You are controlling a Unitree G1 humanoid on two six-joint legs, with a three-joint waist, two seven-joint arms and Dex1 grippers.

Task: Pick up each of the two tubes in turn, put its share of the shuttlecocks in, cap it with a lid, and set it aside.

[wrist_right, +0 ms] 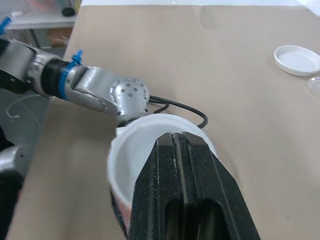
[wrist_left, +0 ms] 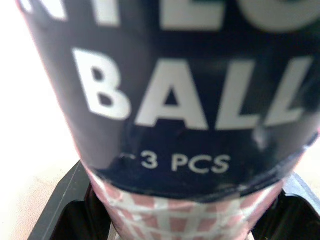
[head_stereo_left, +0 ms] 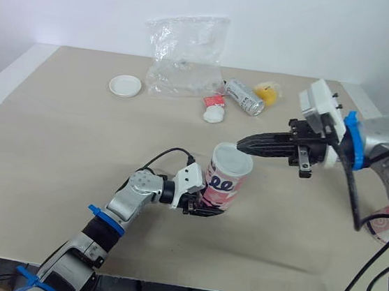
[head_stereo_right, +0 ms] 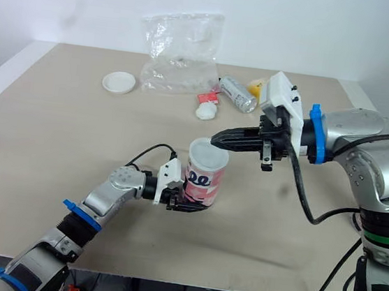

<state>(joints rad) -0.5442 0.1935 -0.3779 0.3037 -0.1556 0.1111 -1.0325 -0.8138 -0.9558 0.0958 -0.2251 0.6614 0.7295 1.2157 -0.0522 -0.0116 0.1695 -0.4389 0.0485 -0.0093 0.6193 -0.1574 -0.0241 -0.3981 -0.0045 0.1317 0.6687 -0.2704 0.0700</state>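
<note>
We note first tube (head_stereo_left: 224, 180) clamped in left gripper (head_stereo_left: 204, 204); right gripper (head_stereo_left: 242, 146), closed, pressing its lid (head_stereo_left: 230, 155); second tube (head_stereo_left: 244, 96) apparently untouched.

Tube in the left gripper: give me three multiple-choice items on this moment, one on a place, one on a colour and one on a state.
1. Where does the loose lid lie?
A. at the near edge
B. just left of the bag
C. at the far right corner

2. What colour is the wrap on the tube in the left gripper?
A. pink and white
B. green
C. yellow

3. How are the fingers of the right gripper?
A. wide open
B. clamped on the loose lid
C. shut, tips at the tube's top rim

Answers: B, the lid sits beside the bag; A, pink checks show; C, the right wrist view shows the fingers pressed together.
</note>
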